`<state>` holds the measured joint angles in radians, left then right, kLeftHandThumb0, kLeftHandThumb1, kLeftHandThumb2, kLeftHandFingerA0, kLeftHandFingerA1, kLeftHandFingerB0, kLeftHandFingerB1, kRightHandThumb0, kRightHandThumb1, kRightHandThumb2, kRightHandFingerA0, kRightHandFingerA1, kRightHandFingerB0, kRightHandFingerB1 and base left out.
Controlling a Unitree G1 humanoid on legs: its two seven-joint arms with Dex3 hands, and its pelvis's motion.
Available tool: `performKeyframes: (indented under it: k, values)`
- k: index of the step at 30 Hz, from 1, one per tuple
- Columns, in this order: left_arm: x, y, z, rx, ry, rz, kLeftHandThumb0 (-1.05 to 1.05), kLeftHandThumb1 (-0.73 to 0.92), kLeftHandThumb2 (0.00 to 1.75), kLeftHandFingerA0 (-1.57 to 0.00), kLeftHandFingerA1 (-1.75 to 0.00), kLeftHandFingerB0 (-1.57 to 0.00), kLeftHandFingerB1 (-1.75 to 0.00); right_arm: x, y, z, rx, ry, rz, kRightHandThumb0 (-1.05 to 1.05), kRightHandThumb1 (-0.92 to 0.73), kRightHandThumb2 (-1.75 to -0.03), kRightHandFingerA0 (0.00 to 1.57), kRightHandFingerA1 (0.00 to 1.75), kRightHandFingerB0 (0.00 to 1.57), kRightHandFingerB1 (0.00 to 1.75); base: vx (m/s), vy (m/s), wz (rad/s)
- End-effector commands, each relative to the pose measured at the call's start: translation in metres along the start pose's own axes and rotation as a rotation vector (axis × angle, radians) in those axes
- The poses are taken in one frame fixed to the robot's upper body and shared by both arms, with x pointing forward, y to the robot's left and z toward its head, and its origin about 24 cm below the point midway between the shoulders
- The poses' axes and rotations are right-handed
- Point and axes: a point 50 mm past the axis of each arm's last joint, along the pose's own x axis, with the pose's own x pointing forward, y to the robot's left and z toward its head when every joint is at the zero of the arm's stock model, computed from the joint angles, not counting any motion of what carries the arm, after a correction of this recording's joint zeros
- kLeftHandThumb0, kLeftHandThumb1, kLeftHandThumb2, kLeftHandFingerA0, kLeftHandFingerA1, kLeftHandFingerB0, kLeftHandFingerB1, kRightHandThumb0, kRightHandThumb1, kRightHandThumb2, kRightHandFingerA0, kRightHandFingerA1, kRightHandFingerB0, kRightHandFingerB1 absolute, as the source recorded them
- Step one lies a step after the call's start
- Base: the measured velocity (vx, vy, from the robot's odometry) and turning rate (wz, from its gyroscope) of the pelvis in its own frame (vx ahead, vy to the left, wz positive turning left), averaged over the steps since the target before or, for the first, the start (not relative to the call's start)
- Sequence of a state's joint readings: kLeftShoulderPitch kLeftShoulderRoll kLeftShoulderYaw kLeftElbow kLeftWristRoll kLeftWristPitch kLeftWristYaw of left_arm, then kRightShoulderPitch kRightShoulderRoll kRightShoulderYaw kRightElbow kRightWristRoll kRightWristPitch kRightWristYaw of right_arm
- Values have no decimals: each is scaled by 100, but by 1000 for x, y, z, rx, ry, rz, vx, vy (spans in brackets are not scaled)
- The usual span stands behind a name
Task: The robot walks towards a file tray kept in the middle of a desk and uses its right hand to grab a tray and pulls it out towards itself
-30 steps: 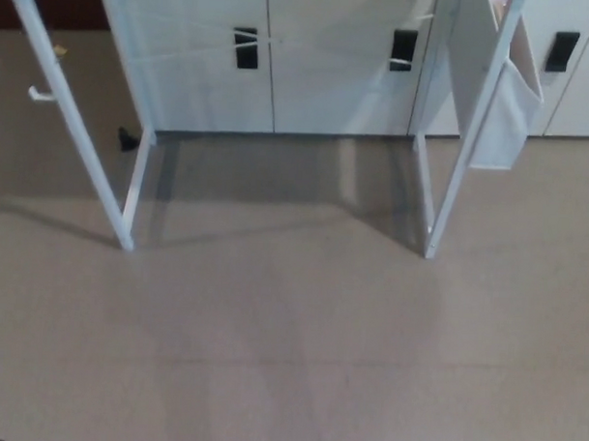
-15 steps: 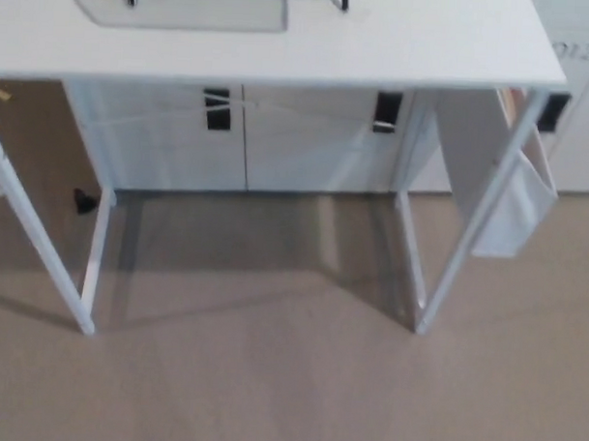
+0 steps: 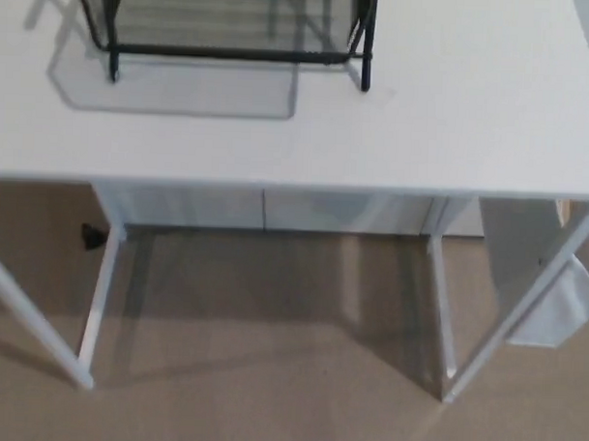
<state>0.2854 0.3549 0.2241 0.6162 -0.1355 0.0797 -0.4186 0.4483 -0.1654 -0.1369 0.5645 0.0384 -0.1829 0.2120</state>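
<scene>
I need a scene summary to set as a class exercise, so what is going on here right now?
Nothing is being handled yet. The head view looks down on a white rectangular desk with slanted white metal legs, standing on a beige floor. A black wire file tray sits toward the back of the desk top, its upper part cut off by the picture's edge. Neither of the robot's hands shows in the picture, so the tray is untouched and not pulled out.
</scene>
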Motion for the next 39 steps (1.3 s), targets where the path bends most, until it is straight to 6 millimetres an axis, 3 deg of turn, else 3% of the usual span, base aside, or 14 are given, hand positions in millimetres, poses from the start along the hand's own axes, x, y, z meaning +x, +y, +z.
performKeyframes:
  k: [1,9,10,12,13,15,18,20,21,26,27,39]
  values:
    - [-2,5,1,26,3,20,-31,55,56,-52,-41,-29,-33,-5,-1,2,-20,-26,-13,-54,-44,-74,64,60,29,46,299,346,-47]
    - [-9,4,-16,60,88,5,-35,54,56,-43,-39,-28,-33,-16,-3,-21,-17,33,-15,-57,-44,-74,61,58,30,46,231,183,-8]
    - [-10,5,-18,64,101,-6,-35,55,56,-39,-38,-27,-32,-17,-3,-24,-16,42,-11,-48,-52,-55,65,49,32,36,194,44,8]
    - [-11,6,-22,64,112,-4,-35,55,56,-40,-38,-27,-32,-20,-2,-26,-9,43,-3,-46,-53,-55,64,49,32,36,157,-6,3]
    - [-11,6,-23,63,116,-5,-34,56,57,-40,-38,-27,-32,-21,-2,-27,-9,42,-2,-54,-44,-73,60,58,28,46,159,-25,3]
    - [-12,7,-26,61,115,-17,-34,56,57,-43,-39,-26,-32,-27,0,-25,-11,31,1,-54,-43,-74,61,59,30,47,138,-67,4]
    - [-16,7,-27,68,114,-35,-36,55,56,-39,-38,-26,-32,-29,1,-30,-9,47,1,-57,-44,-75,61,59,28,46,169,-112,1]
    - [-16,7,-28,70,120,-38,-43,49,67,-33,-44,-23,-39,-30,2,-30,-2,47,4,-55,-44,-74,60,59,27,46,126,-175,-24]
    - [-16,7,-29,69,121,-36,-35,56,56,-40,-38,-26,-32,-29,1,-31,-8,49,2,-48,-53,-55,63,49,32,36,116,-167,-7]
    - [-15,7,-31,72,131,-38,-35,56,57,-40,-38,-26,-32,-26,-2,-38,-13,65,-3,-49,-52,-55,63,48,32,36,42,-48,-6]
    - [-15,6,-31,72,133,-41,-35,56,57,-39,-38,-26,-32,-26,-2,-39,-14,67,-2,-56,-44,-75,60,58,28,46,53,54,-7]
    - [-17,6,-34,88,153,-52,-35,56,57,-39,-38,-27,-32,-33,2,-42,-15,78,-18,-54,-44,-74,61,59,29,46,86,122,1]
